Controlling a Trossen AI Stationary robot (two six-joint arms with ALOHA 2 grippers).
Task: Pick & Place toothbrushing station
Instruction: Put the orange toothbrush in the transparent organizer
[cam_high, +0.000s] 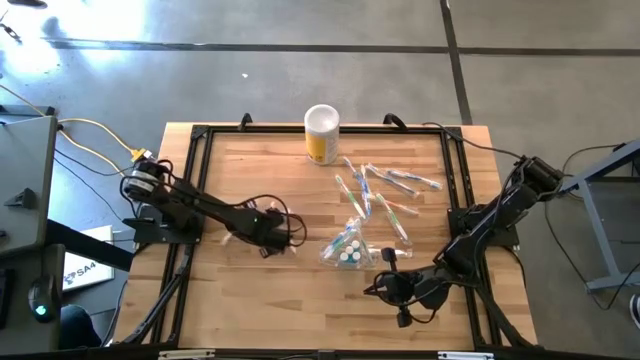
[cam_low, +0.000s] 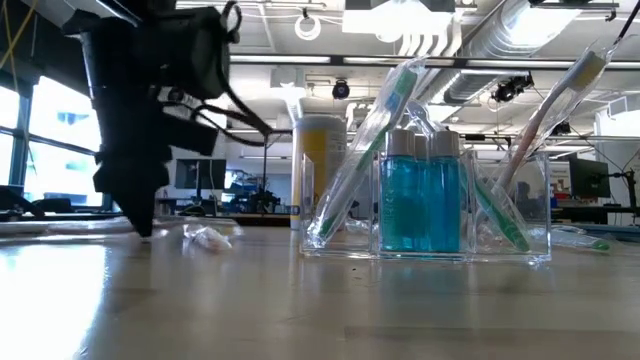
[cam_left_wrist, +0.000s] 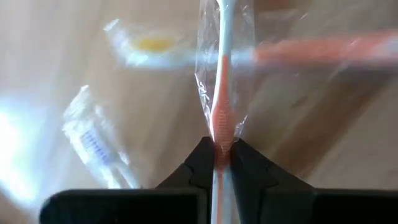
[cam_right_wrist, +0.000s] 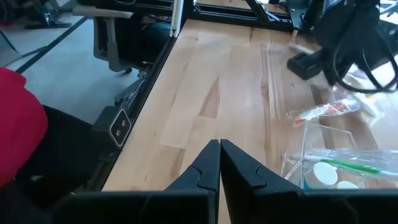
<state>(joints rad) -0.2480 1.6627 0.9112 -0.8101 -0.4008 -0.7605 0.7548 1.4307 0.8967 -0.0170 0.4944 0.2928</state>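
Note:
My left gripper (cam_high: 287, 240) is down at the table's left middle, shut on a slim pink-handled toothbrush (cam_left_wrist: 222, 93) in a clear wrapper. Two more wrapped pieces (cam_left_wrist: 149, 45) (cam_left_wrist: 93, 140) lie on the wood beside it. A clear plastic container (cam_high: 345, 248) stands on the table at centre, holding small bottles of teal liquid with white caps (cam_right_wrist: 324, 174) and leaning toothbrushes (cam_low: 365, 150). Several wrapped toothbrushes (cam_high: 385, 195) lie loose behind it. My right gripper (cam_right_wrist: 219, 152) hovers shut and empty near the container's right front (cam_high: 385, 287). My left gripper pinches the pink toothbrush handle (cam_left_wrist: 221, 138), wrapper and all, between its two fingertips (cam_left_wrist: 202, 163). The fingers come steeply from above, one on each side of the handle. The brush runs on past the fingers both ways. Whether it rests on the wood I cannot tell.
A white and yellow cup (cam_high: 321, 133) stands at the table's far middle. A black frame rail (cam_high: 195, 190) runs around the tabletop. An orange wrapped toothbrush (cam_right_wrist: 323, 112) lies between the container and the left gripper. A person's red sleeve (cam_right_wrist: 18, 124) shows beyond the table's edge.

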